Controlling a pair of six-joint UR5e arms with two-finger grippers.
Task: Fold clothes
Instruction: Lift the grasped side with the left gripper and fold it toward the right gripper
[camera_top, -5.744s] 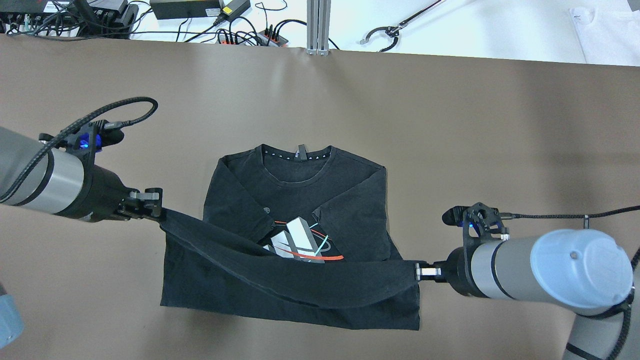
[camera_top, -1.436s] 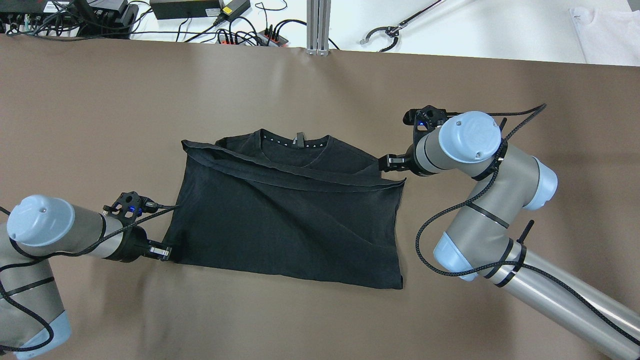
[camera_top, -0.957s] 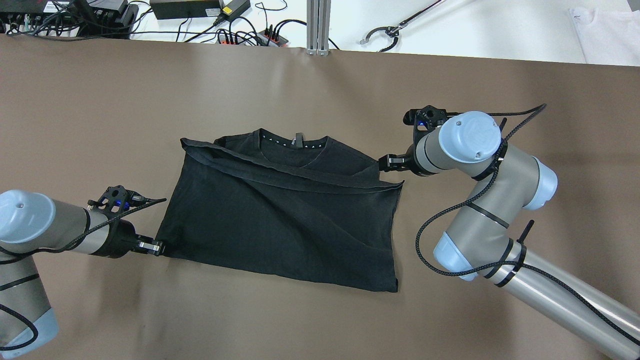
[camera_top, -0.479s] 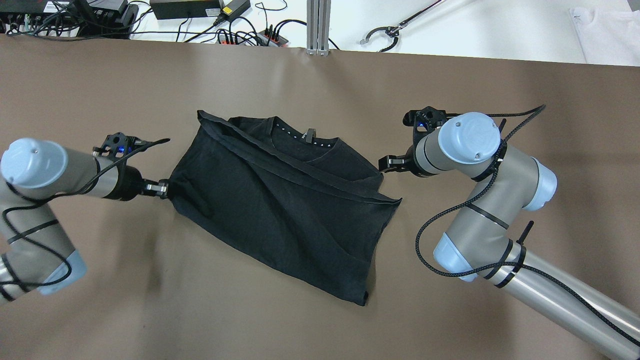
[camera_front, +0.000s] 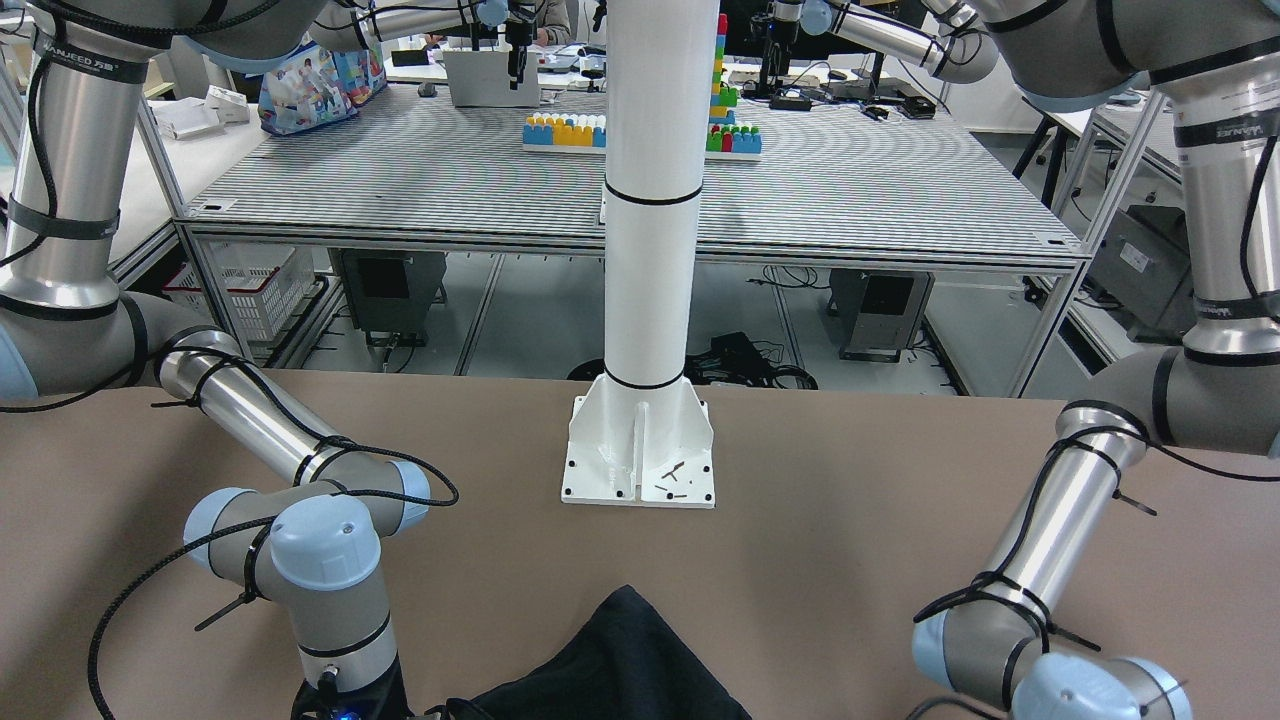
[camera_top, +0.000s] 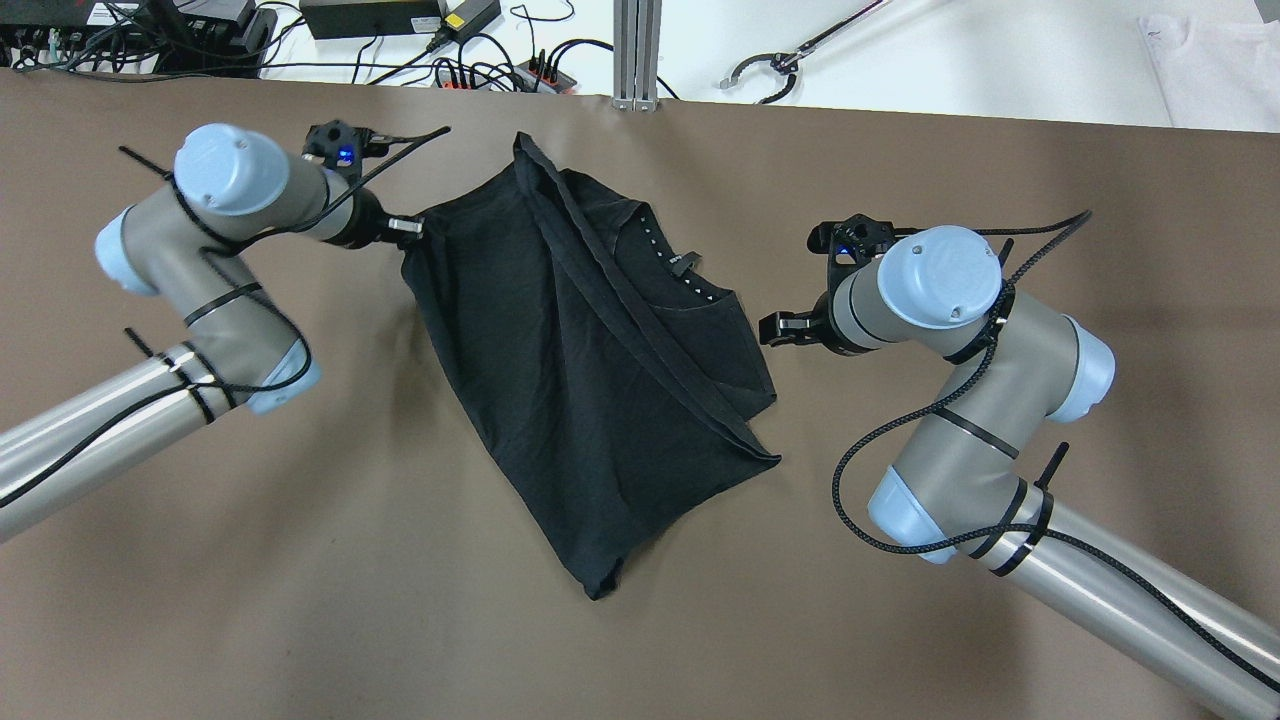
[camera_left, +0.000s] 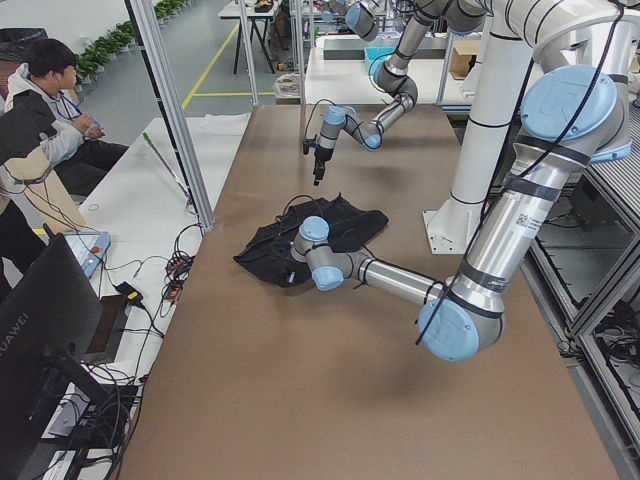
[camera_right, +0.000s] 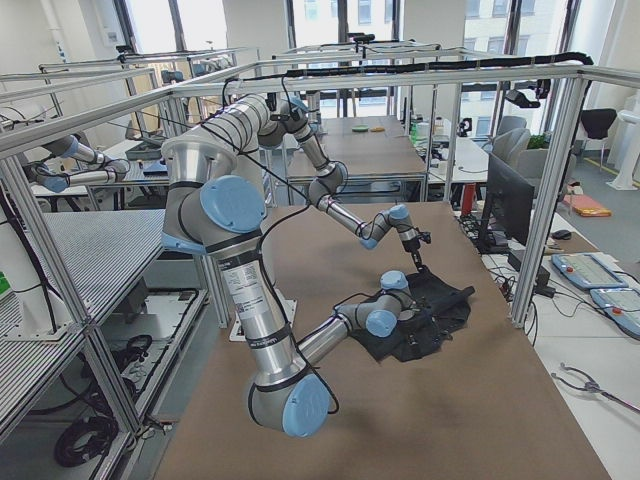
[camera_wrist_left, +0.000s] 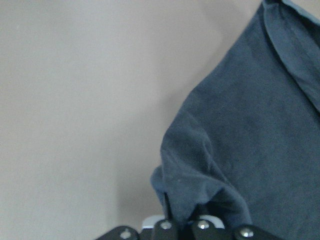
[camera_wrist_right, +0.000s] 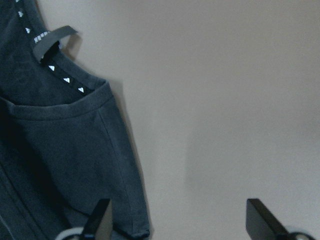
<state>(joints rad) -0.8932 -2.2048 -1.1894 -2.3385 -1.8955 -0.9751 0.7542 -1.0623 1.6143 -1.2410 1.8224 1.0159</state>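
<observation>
The clothes are one black garment (camera_top: 590, 350), folded over and lying skewed on the brown table, its collar (camera_top: 668, 270) facing right. My left gripper (camera_top: 408, 228) is shut on the garment's upper left corner; in the left wrist view the fabric (camera_wrist_left: 240, 150) bunches into the gripper (camera_wrist_left: 182, 222). My right gripper (camera_top: 772, 331) stands open just right of the garment's shoulder edge. In the right wrist view its fingers (camera_wrist_right: 100, 217) are spread wide, one of them over the garment's edge (camera_wrist_right: 65, 150). The front view catches only a fold of the garment (camera_front: 610, 660).
A white pillar stands on its base plate (camera_front: 640, 450) at the table's near-robot side. Cables and power bricks (camera_top: 370, 20) lie beyond the far edge by an aluminium post (camera_top: 636, 55). A seated person (camera_left: 40, 110) is off the table's far side.
My left gripper has swept away from the robot and to the right with the corner, dragging and turning the garment clockwise. The right arm has moved away from the robot and down, and its gripper has opened.
</observation>
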